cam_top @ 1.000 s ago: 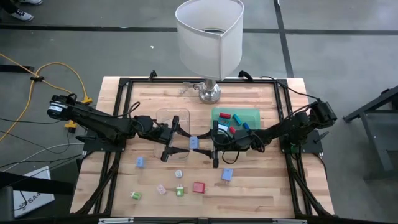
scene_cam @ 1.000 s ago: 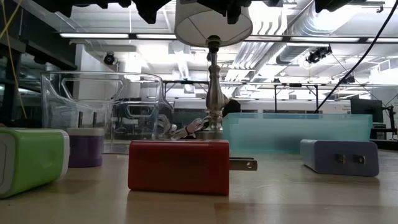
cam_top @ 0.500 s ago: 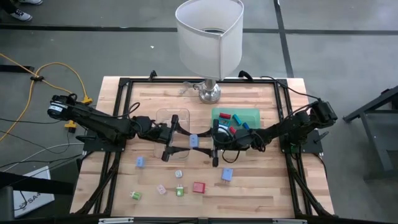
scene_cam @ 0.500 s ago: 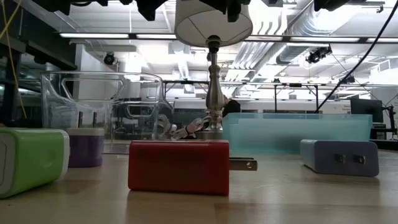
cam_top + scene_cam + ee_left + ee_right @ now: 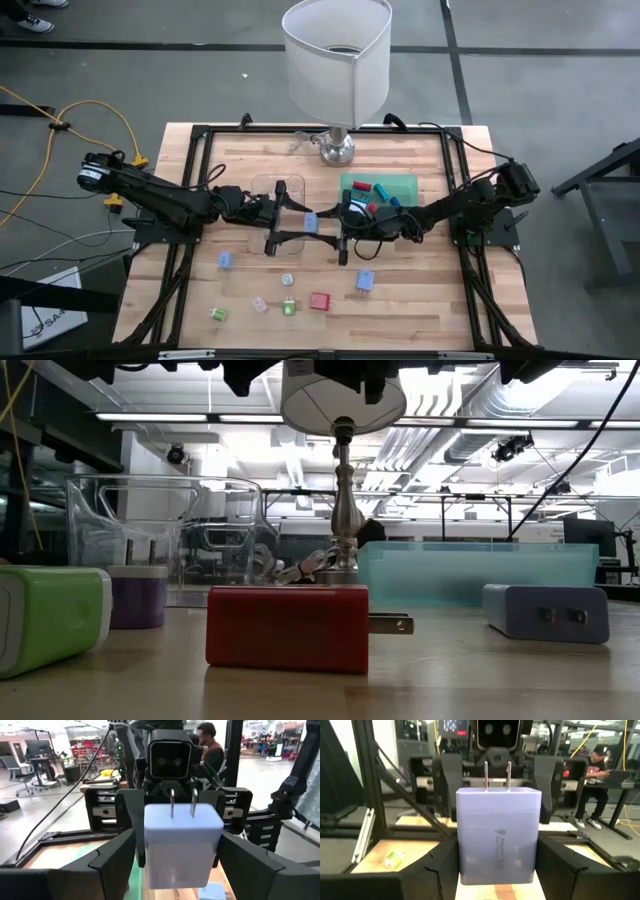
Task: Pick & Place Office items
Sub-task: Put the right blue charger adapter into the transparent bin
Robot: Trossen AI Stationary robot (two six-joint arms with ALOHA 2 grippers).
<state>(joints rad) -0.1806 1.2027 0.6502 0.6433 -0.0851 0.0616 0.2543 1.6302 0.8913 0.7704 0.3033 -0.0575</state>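
Above mid-desk [image 5: 420,300], far from every edge, open room all around: left hand [image 5: 298,223] and right hand [image 5: 336,228] both clamped on pale blue charger [image 5: 311,224].

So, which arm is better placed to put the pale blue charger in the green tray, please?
Right, probably: the right gripper at the pale blue charger sits next to the green tray; the left gripper comes from the clear tray's side.
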